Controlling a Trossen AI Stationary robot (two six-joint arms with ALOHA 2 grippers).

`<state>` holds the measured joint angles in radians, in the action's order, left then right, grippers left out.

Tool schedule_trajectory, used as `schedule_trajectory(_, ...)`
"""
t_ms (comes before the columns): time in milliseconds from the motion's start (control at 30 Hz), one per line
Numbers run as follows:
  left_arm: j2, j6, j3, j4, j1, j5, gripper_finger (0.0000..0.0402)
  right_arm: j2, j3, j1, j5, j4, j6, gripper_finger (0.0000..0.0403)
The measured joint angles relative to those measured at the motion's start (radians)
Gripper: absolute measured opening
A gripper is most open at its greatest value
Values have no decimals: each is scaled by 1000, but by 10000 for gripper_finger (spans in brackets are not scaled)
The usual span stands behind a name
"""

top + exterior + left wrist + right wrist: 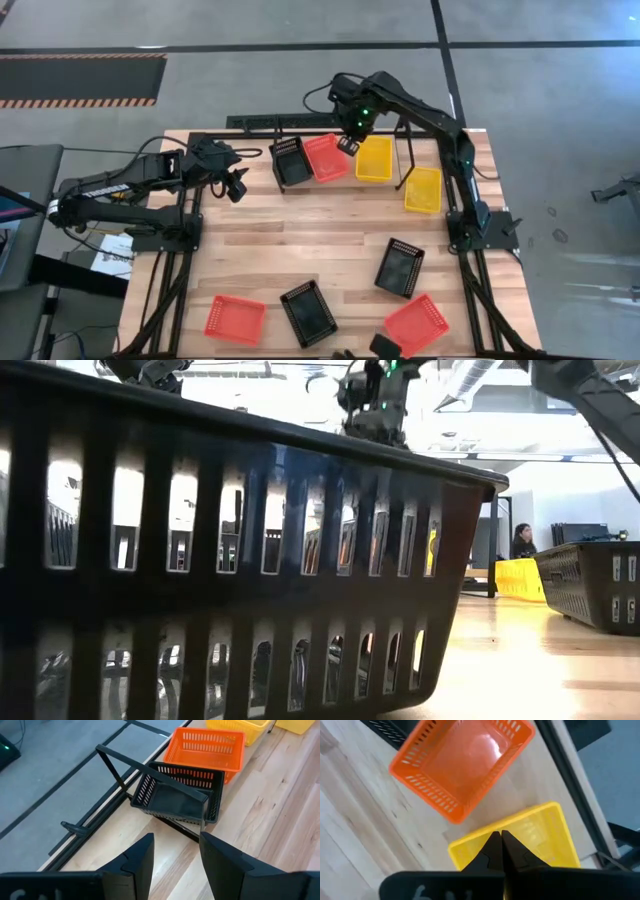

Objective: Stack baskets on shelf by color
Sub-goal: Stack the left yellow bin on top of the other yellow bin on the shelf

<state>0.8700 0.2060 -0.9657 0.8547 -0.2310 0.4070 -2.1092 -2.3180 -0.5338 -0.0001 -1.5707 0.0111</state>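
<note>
Front baskets: two red ones [235, 318] [416, 324] and two black ones [308, 312] [400, 267] lie loose on the table [300, 240], well short of the shelf, none stacked
Low camera: one black basket [240, 570] sits right against the lens and blocks most of that view
Loose yellow basket: [423, 190] just outside the shelf's right post, not placed
Shelf: [345, 150] at the far table edge, holding one black basket [291, 162], one red basket [327, 157], one yellow basket [374, 158] side by side
Progress: judged early; one of each colour on the shelf, five visible baskets left, a ninth not seen
Left gripper: [236, 186] hovers left of the shelf, pointed at its black basket, fingers [142, 857] apart, holding nothing
Right gripper: [348, 145] over the shelf between red and yellow baskets, fingers [501, 845] pressed together, empty
</note>
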Motion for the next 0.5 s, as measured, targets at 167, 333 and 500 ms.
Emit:
schedule_trajectory(167,0,-3,0,2,0,-6,146,65,100,49,28,4,-76,0)
schedule_trajectory(333,0,-7,0,3,0,-7,146,178,400,125,31,101,-162,0)
schedule_trajectory(500,0,-10,0,3,0,-10,146,348,711,211,-69,329,-314,0)
